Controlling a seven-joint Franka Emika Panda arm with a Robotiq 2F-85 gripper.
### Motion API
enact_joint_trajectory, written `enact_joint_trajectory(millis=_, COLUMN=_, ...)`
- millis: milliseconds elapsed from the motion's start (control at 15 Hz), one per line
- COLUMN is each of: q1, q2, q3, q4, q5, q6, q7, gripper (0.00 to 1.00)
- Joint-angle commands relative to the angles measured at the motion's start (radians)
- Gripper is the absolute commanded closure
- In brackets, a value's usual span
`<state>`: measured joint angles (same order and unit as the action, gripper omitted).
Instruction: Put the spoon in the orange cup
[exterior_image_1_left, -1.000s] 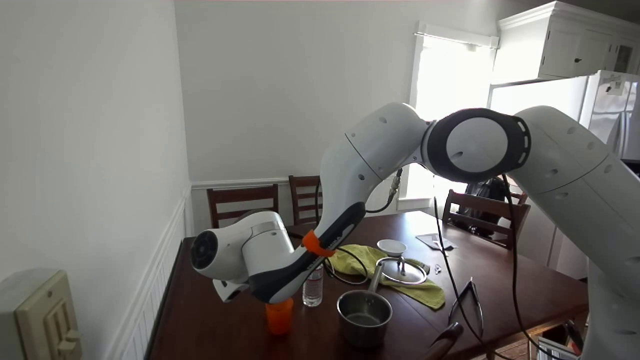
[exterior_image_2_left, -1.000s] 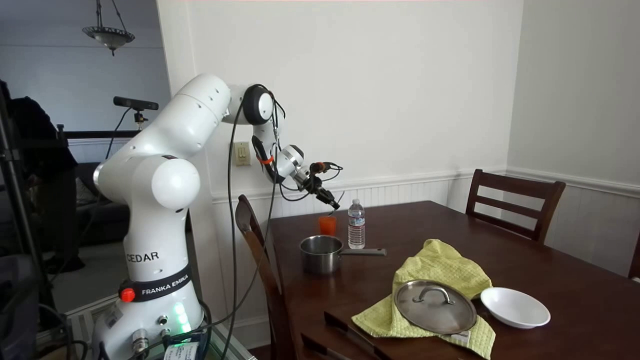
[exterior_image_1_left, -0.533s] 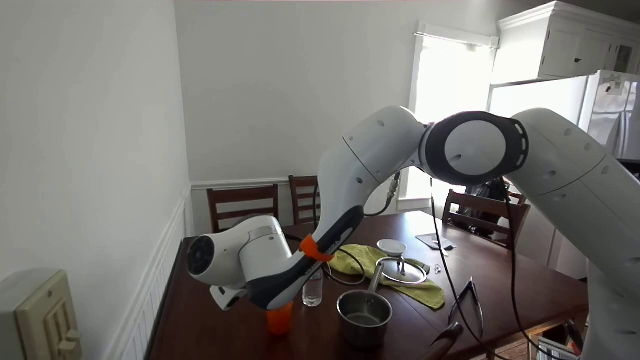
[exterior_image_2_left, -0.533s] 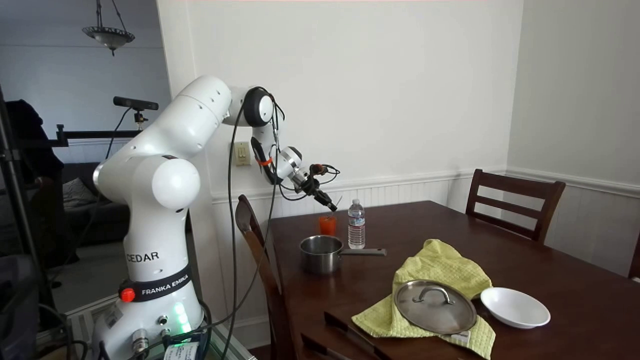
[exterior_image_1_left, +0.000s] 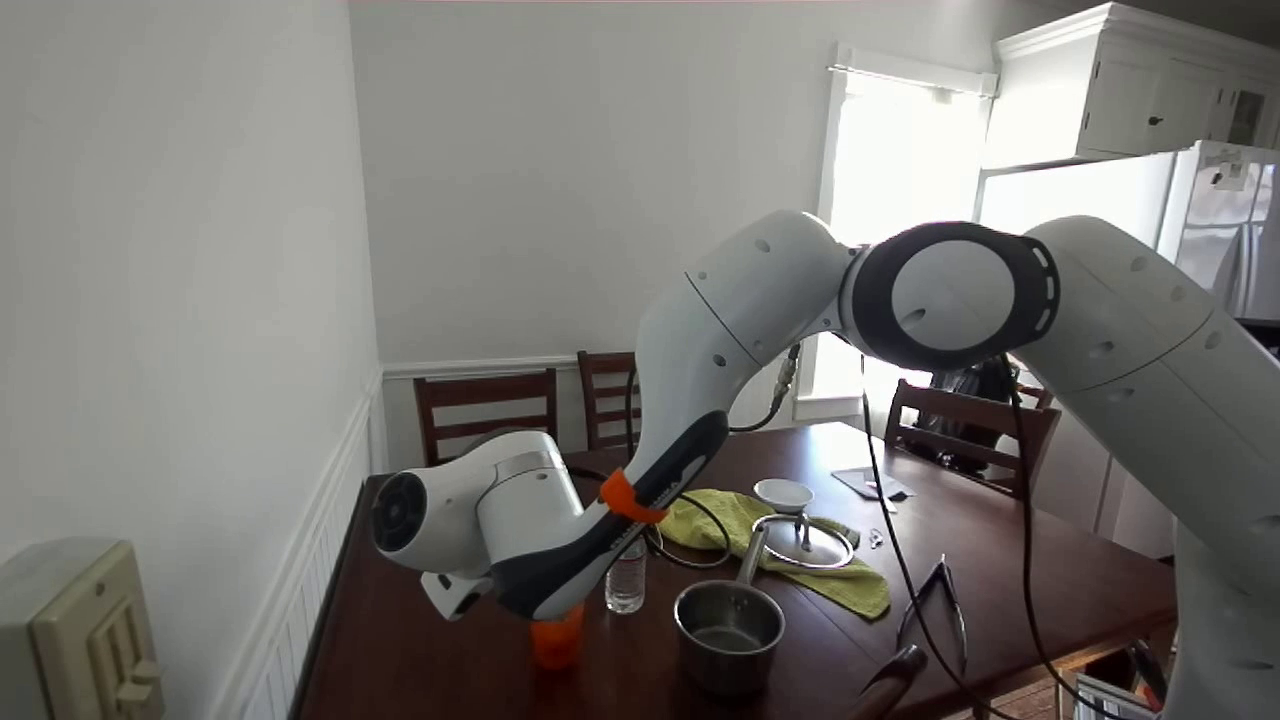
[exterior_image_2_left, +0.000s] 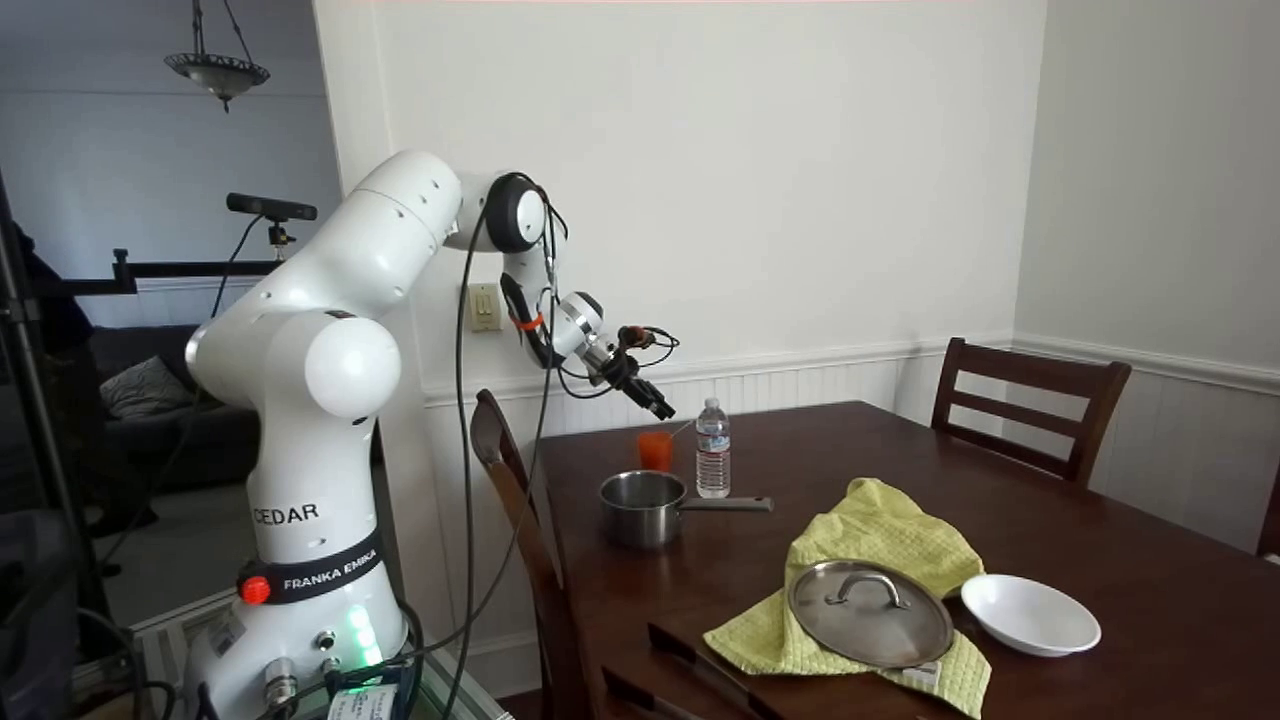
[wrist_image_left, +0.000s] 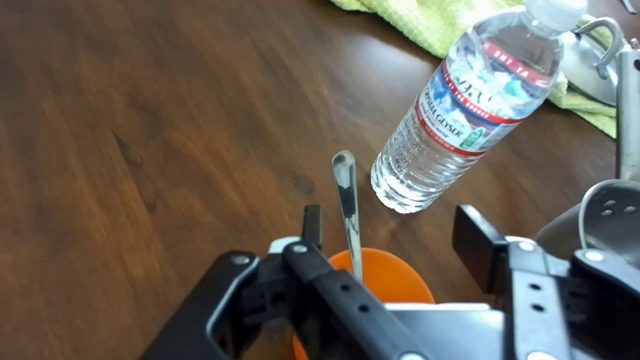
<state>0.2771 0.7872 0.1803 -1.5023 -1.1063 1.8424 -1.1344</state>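
The orange cup (wrist_image_left: 395, 275) stands upright on the dark wooden table, seen in both exterior views and the wrist view. A shiny metal spoon (wrist_image_left: 346, 190) leans out over the cup's rim, handle up. Its lower end drops inside the cup and is hidden. In an exterior view the spoon handle (exterior_image_2_left: 683, 427) slants toward the water bottle. Just above the cup, my gripper (wrist_image_left: 392, 232) is open, its jaws wide apart. The handle passes between them nearer the left finger in the wrist view, with no grip on it. In an exterior view the arm hides the gripper.
A clear water bottle (exterior_image_2_left: 713, 450) stands close beside the cup. The steel saucepan (exterior_image_2_left: 645, 525) is in front of it, handle pointing sideways. A yellow-green towel (exterior_image_2_left: 880, 520), a pot lid (exterior_image_2_left: 870, 625), a white bowl (exterior_image_2_left: 1030, 612) and dark tongs (exterior_image_2_left: 705, 665) lie farther along the table.
The arm has shifted slightly sideways. My gripper has opened and let go of the spoon, whose handle has tipped lower toward the bottle.
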Motion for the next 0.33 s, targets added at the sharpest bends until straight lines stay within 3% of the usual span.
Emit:
enact_joint_trajectory(millis=0, q1=0.028, q2=-0.119, q3=-0.035, q4=-0.109, q5=-0.062, q6=-0.019, q7=0.162, gripper=0.00)
enact_joint_trajectory(millis=133, q1=0.030, q2=-0.202, q3=-0.035, q4=-0.192, q5=-0.087, q6=-0.035, q7=0.265, gripper=0.00)
enact_joint_trajectory(millis=200, q1=0.011, q2=-0.084, q3=-0.011, q4=-0.054, q5=-0.049, q6=-0.032, q7=0.161, gripper=0.04)
enact_joint_trajectory(millis=267, q1=0.011, q2=-0.117, q3=-0.010, q4=-0.083, q5=-0.057, q6=-0.041, q7=0.194, gripper=0.00)
